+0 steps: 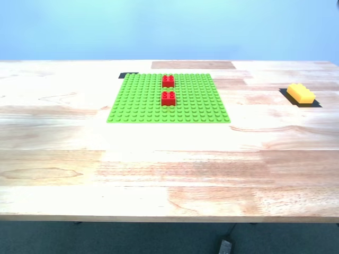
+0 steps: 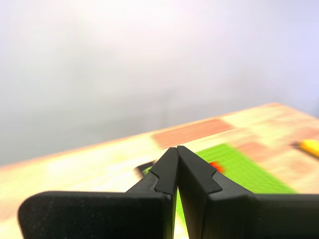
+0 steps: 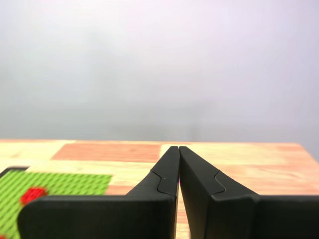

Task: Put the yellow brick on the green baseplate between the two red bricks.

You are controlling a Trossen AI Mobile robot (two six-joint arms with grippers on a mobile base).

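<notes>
One brick to move: yellow brick lies on a dark patch on the table, near the exterior view's right edge, well apart from the baseplate; nothing touches it.
Why there: likely a marked start spot, judging by the dark patch under it.
Baseplate: green baseplate lies flat in the middle of the table's far half, a dark mark showing at its far corner on the exterior view's left.
Red bricks: far red brick and near red brick stand on the plate in one line running away from the camera, a narrow gap of bare studs between them.
Why so: the gap looks like the slot meant for the yellow one, though it seems tight for that brick's length.
First gripper: my first gripper has its jaws pressed together, empty, raised above the table; plate and a blurred sliver of yellow lie well beyond its tips.
Second gripper: my second gripper is likewise closed on nothing; the yellow one is not in its view.
Progress: not begun, in my judgement; neither arm shows in the exterior view.
</notes>
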